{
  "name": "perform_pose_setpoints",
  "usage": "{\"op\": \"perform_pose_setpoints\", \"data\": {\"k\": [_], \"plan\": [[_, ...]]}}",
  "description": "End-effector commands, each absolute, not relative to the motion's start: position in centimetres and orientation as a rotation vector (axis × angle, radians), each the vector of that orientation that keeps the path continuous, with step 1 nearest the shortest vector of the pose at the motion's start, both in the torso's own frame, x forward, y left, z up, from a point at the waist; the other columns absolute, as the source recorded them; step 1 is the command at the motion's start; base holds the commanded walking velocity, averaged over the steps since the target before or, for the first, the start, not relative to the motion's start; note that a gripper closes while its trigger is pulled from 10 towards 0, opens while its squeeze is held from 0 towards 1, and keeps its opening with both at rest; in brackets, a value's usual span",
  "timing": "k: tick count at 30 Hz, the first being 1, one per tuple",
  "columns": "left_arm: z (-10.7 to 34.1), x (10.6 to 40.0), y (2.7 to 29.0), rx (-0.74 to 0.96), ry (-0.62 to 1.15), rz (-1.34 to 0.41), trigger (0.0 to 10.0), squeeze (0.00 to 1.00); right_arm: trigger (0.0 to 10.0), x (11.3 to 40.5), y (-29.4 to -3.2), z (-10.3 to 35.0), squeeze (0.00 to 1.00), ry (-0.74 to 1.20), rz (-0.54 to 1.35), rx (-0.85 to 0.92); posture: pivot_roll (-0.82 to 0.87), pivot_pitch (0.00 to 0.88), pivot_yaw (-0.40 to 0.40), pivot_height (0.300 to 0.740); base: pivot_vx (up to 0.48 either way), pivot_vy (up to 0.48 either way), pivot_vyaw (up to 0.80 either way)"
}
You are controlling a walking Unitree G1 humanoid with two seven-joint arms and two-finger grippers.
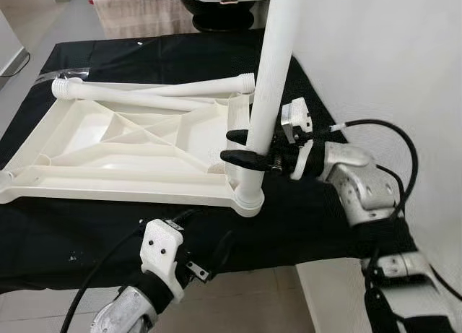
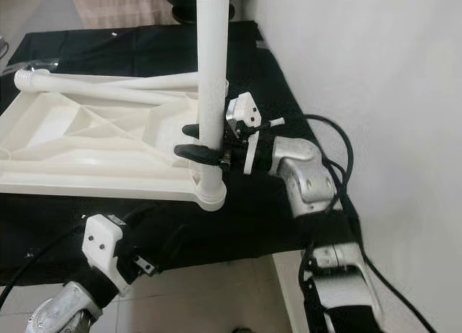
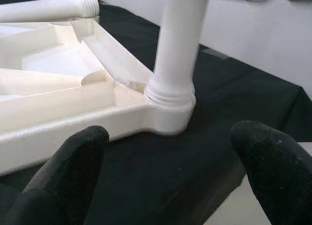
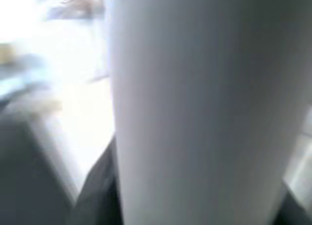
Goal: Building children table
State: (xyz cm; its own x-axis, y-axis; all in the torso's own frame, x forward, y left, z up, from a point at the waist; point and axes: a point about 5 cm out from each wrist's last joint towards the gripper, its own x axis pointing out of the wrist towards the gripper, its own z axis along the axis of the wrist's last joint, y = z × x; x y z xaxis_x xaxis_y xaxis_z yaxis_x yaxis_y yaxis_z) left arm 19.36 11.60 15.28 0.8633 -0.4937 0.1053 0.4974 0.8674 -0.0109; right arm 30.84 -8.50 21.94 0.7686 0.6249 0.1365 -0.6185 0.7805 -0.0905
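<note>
now the right hand (image 1: 245, 148) clasps the upright table leg (image 1: 266, 94) standing in the upturned table top's (image 1: 108, 141) near corner socket; the left hand (image 3: 165, 161), spread wide, waits just below that corner.

Head views: even, soft indoor light, fairly bright, no hard shadows. White tabletop (image 1: 123, 141) and upright leg (image 1: 267, 94) run near clipping against the black cloth (image 1: 303, 210), which crushes to flat black. Focus is sharp centre, slightly soft at the edges.

Left wrist view: socket joint sharp, near fingers (image 3: 73, 161) out of focus.

Right wrist view: heavily blurred, leg (image 4: 204, 108) too close to focus, background blown out white on one side, dark on the other side of the leg.
</note>
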Motion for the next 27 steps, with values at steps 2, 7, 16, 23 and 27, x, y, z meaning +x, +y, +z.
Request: {"op": "perform_pose_setpoints", "data": {"k": [2,7,16,23,27], "plan": [[15.2,19.4,11.7,-0.039,-0.088,-0.531,10.0,0.0,0.0,29.1,-8.3,18.2,0.0,0.068,0.465,-0.076,0.02,0.185,-0.015,0.74,0.0,0.0,0.0],[14.9,19.9,11.6,-0.036,-0.087,-0.539,10.0,0.0,0.0,31.1,-7.2,18.9,0.0,0.019,0.464,-0.061,0.02,0.158,-0.01,0.74,0.0,0.0,0.0],[15.0,20.3,11.7,-0.031,-0.101,-0.516,10.0,0.0,10.0,31.4,-6.3,20.5,1.0,-0.025,0.632,-0.045,0.02,0.147,-0.022,0.74,0.0,0.0,0.0],[15.0,20.3,11.6,-0.033,-0.102,-0.518,10.0,0.0,10.0,29.7,-5.6,22.0,1.0,-0.113,1.103,-0.082,0.03,0.149,-0.02,0.74,0.0,0.0,0.0],[15.0,20.1,11.5,-0.034,-0.101,-0.521,10.0,0.0,10.0,29.9,-6.0,22.3,0.53,-0.132,1.235,-0.142,0.03,0.154,-0.02,0.74,0.0,0.0,0.0]]}}
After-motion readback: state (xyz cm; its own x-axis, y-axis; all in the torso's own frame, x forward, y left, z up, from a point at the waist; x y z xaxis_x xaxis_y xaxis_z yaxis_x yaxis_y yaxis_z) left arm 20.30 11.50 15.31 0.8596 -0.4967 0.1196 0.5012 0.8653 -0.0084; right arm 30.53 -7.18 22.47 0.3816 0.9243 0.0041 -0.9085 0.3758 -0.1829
